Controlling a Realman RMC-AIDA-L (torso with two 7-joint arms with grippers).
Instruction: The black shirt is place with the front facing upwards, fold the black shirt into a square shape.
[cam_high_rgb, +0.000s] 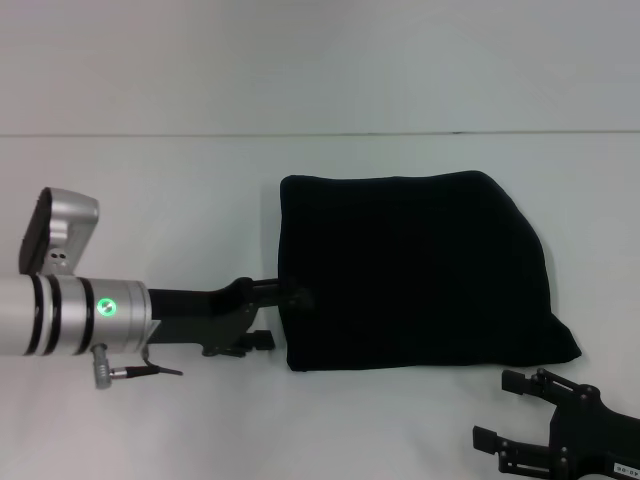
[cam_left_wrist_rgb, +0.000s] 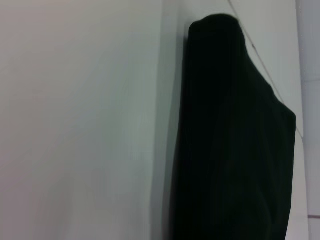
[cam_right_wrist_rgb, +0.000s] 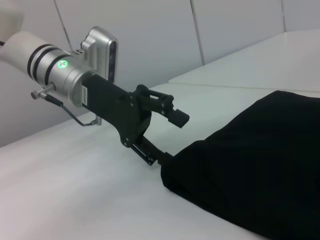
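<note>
The black shirt (cam_high_rgb: 415, 275) lies folded into a rough rectangle at centre-right of the head view on the white desk (cam_high_rgb: 150, 430). The left claw (cam_high_rgb: 283, 315) is at the shirt's left edge, fingers spread, the lower one apparently slipped under the hem and the upper one above it. The right claw (cam_high_rgb: 500, 410) sits apart, lower right, fingers spread and empty. Risk: if the left claw drags sideways with a finger caught, the fold could open or skew. No containers are in view.
</note>
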